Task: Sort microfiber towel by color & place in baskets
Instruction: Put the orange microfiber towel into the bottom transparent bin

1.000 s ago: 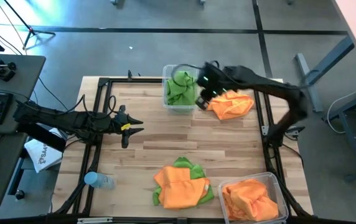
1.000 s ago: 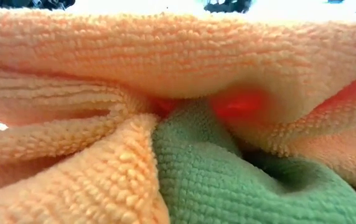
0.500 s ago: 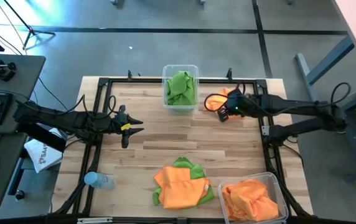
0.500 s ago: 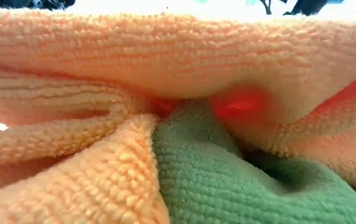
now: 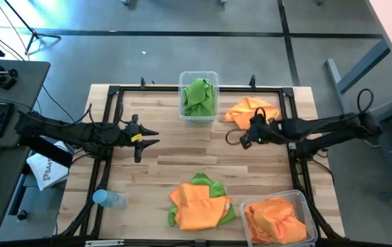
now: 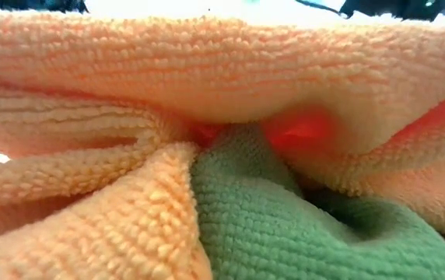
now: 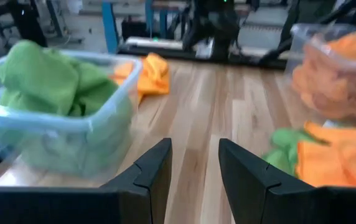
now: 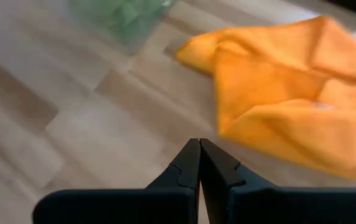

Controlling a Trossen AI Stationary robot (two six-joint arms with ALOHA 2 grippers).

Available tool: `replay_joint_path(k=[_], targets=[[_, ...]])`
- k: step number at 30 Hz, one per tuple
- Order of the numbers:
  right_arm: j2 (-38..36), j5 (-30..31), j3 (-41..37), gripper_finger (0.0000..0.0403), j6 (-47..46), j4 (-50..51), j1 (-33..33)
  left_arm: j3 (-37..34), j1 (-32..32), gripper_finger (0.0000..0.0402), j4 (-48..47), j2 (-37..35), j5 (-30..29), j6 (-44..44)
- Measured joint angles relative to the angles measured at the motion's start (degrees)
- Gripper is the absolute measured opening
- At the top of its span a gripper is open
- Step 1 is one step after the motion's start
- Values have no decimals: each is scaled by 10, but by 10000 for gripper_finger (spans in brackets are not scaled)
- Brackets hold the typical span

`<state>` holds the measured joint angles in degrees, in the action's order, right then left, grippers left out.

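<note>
The right gripper [image 5: 245,139] hovers over bare wood at about 2 o'clock from the table's centre, its fingers [image 8: 198,163] pressed flat together with nothing between them. Just beyond it, toward 1 o'clock, a loose orange towel [image 5: 252,112] lies crumpled on the boards, apart from the fingertips and outside any tub. The left gripper [image 5: 149,139] waits at 9 o'clock, jaws parted and empty, pointing across the table.

Farther out, the basket of green towels [image 5: 199,97] sits at the 12 o'clock edge and holds only green cloth. The basket of orange towels [image 5: 278,218] stands at 5 o'clock, well filled with orange cloth. Between them, at 6 o'clock, a mixed pile [image 5: 201,204] remains unsorted: orange cloths lie on top with green ones showing beneath, and it crowds the low camera so closely that little else shows there.

As a judgement, the sorting is partly done. Both tubs hold their own colour, yet the stray orange towel near the right gripper and the whole mixed pile are left to place.
</note>
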<state>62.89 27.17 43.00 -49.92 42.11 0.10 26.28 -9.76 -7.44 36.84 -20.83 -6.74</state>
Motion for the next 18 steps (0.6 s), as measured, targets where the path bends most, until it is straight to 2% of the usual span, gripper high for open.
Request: replay_joint_path(k=[3,5,8,11,15,18], targets=[[0,13,-5,5,-34,-5,45,0,0,122,34,15,10,9],[0,45,-5,5,-53,-7,77,0,0,122,53,36,11,10],[0,103,-5,5,-66,-16,119,20,0,122,56,84,12,10],[0,137,-5,5,-67,-26,147,55,0,122,55,148,38,10],[0,159,-5,5,-67,-39,166,117,-1,122,23,238,96,23],[0,163,-5,5,-67,-41,171,162,-6,122,-33,301,116,28]])
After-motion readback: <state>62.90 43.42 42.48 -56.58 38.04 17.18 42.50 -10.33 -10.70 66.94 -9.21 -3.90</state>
